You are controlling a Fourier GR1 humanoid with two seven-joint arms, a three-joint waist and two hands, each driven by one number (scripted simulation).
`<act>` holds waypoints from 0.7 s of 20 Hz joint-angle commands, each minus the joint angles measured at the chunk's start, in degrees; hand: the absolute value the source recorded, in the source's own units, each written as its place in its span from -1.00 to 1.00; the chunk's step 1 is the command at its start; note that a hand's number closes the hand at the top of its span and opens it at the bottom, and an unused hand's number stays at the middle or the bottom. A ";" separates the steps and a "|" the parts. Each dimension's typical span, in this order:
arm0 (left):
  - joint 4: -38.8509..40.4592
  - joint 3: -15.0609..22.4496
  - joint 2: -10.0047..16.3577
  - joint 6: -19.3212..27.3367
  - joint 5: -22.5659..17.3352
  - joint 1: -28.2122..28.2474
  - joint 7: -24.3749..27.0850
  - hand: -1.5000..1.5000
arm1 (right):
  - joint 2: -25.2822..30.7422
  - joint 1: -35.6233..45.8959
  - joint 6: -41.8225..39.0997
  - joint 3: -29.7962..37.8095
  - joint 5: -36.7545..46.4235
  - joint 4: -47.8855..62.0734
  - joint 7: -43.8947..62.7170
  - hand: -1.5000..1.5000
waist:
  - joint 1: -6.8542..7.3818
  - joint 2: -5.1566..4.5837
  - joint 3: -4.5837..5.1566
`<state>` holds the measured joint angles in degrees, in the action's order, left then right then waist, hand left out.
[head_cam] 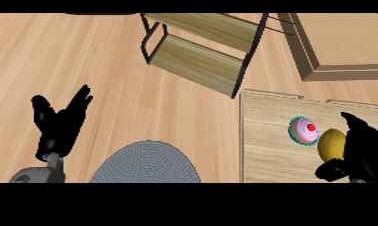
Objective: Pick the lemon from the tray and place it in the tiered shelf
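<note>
On the tray (266,140), my right hand (362,146) hides the right side of the lemon (331,142), and I lose the hand itself past the view's edge. Left of the tray, the grey mat (145,165) is cut off below.

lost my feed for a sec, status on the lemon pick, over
Left robot hand open, resting lower left. Right robot hand still open at lemon, over tray. Cupcake beside lemon, on the side toward tiered shelf.
</note>
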<state>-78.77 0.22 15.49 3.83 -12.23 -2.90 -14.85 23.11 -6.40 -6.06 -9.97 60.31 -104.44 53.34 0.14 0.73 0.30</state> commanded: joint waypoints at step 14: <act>1.27 0.97 -2.20 -0.78 1.56 1.07 -0.66 0.00 | -13.37 4.86 -1.43 -15.39 3.62 -0.13 -2.52 1.00 | 1.30 -0.96 -0.23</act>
<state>-79.64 -0.13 14.44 3.76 -10.74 -2.62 -14.88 20.53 -4.73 -8.48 -16.35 63.10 -104.72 46.99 0.09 1.09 1.24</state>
